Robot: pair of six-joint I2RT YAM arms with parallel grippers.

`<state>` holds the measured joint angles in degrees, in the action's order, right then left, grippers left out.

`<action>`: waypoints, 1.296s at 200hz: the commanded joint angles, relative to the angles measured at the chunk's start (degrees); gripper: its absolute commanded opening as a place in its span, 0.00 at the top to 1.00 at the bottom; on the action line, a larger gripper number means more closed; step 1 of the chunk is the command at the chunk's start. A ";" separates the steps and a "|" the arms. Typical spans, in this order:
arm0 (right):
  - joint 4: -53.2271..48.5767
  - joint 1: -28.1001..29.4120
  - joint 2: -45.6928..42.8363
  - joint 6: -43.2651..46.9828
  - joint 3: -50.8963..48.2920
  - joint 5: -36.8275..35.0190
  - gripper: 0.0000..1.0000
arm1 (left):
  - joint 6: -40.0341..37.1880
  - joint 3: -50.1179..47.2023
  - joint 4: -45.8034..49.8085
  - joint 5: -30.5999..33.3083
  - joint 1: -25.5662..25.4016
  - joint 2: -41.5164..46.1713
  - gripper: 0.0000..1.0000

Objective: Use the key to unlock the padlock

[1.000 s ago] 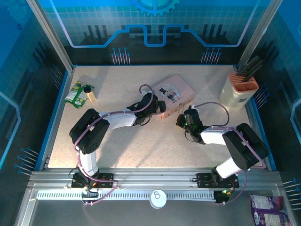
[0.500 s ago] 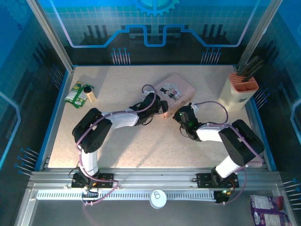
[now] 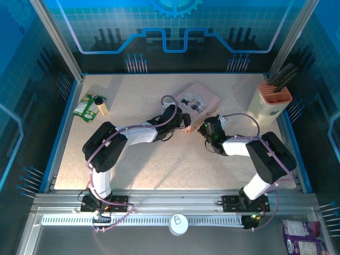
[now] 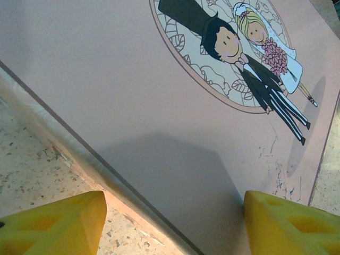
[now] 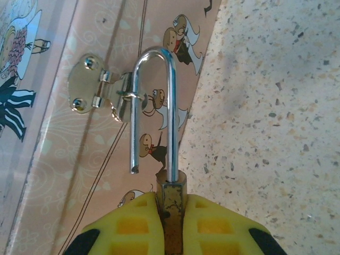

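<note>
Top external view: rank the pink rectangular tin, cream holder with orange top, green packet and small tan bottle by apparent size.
1. Pink rectangular tin and cream holder with orange top: look alike, so not ranked.
2. Green packet.
3. Small tan bottle.

a speckled beige table (image 3: 159, 159) with a blue rim carries a pink tin (image 3: 202, 101) near the middle back, a green packet (image 3: 82, 106) and what may be a small jar (image 3: 101, 105) far left, a cream holder (image 3: 268, 109) far right
</note>
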<state>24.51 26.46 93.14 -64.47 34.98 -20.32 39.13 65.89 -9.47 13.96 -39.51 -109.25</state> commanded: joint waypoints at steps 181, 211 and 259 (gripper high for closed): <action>-14.51 -6.41 0.76 17.04 10.69 -1.58 1.00 | -0.14 -0.59 9.47 1.41 -0.40 -3.25 0.32; -14.96 -6.60 1.82 20.79 12.10 1.94 1.00 | -0.38 -0.30 9.82 1.56 -0.41 -3.56 0.32; -15.25 -7.85 -1.27 26.84 8.06 6.35 1.00 | -0.75 0.29 10.25 1.66 -0.40 -3.78 0.32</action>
<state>10.11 20.47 94.08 -44.18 44.56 -16.71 39.11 66.94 -8.84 13.96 -40.03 -109.80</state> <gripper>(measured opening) 0.110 0.677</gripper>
